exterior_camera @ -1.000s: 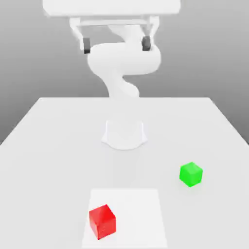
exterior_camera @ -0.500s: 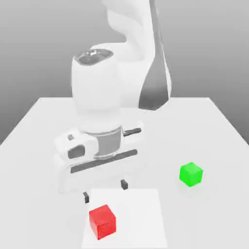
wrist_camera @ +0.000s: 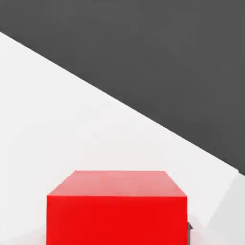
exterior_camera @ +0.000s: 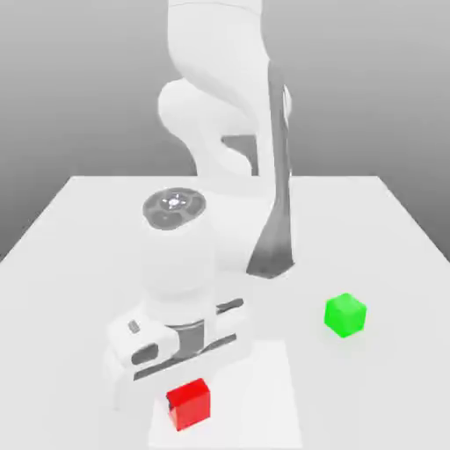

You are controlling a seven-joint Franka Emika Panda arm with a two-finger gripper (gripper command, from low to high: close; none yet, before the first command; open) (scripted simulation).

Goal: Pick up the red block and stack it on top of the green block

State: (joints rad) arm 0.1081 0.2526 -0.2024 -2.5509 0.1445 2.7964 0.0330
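The jaws are drawn in as far as they go and pinch the red block (exterior_camera: 189, 404), which sits between them directly under the hand. In the exterior view the white hand (exterior_camera: 176, 347) is lowered over the block, its broad body just above and behind the block's top face, so that the fingers themselves are mostly hidden; a small dark piece shows at the block's upper corner on the exterior view's left. In the hand view the red block (wrist_camera: 116, 210) looms close, its top face and one side face showing, and a dark sliver of a fingertip (wrist_camera: 190, 227) lies against its lower edge.

The red block rests on a paler square patch (exterior_camera: 264, 395) of the table (exterior_camera: 70, 246), toward the side of the patch nearer the exterior view's left. It looks level, its base apparently on the patch, with no gap to be seen beneath it.

The green block (exterior_camera: 344, 314) stands on the bare table well apart from the red block, off toward the exterior view's right and farther back, just beyond the corner of the pale patch. It is upright, with nothing touching it.

The arm (exterior_camera: 220, 97) rises behind the red block, bends over, and comes down to the hand with the wrist pointing at the table.
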